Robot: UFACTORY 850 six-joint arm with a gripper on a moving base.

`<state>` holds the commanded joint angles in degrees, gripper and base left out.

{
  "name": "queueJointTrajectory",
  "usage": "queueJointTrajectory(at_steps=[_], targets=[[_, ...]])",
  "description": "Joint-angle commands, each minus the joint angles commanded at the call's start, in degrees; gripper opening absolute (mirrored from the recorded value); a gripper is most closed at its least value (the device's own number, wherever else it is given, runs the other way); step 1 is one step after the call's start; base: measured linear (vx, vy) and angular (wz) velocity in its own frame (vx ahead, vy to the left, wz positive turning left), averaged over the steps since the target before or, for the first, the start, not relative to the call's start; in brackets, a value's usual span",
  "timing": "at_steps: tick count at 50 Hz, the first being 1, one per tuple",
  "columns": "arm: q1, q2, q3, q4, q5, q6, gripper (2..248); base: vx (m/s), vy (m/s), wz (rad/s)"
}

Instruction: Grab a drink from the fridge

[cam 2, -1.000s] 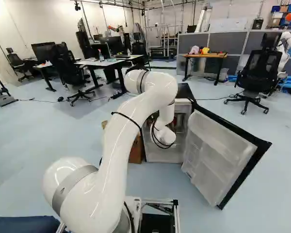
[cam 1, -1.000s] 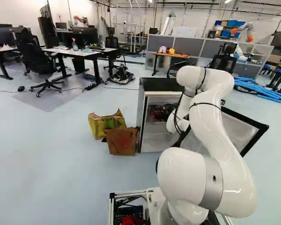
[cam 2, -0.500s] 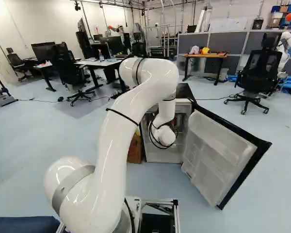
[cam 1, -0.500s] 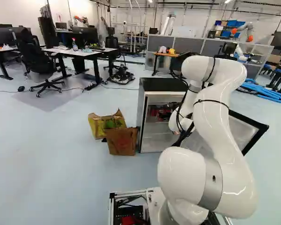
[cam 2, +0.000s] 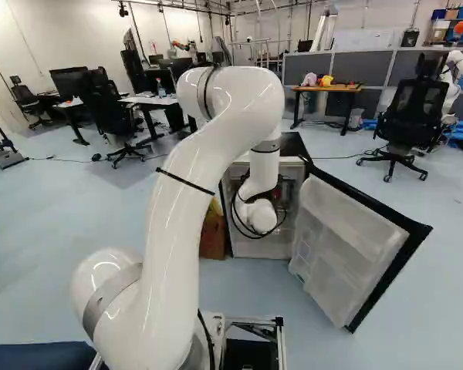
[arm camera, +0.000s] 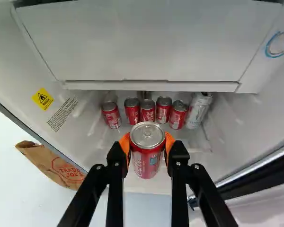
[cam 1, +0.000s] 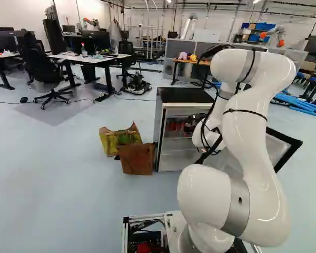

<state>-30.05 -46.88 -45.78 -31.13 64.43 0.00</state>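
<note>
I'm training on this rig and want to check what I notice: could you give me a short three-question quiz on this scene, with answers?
1. True or false: the gripper is shut on a red drink can.
2. Where does the white can stand? A) between the fingers B) mid-row C) at one end of the row
3. Fill in: the fridge door stands ____.

Key: 1 true; 2 C; 3 open

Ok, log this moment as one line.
Gripper: shut on red can | ahead, inside fridge: five more red cans, one pale can | fridge door: open
</note>
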Motion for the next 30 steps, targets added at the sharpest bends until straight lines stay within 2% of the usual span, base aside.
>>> queueJointTrajectory(at_steps=[14, 30], targets=[[-1.21, 4.84, 5.12, 0.81, 0.00, 0.00, 94, 0.000, 0.000, 0.000], [-1.89, 9.12, 8.55, 0.81, 0.00, 0.00, 94, 0.000, 0.000, 0.000]])
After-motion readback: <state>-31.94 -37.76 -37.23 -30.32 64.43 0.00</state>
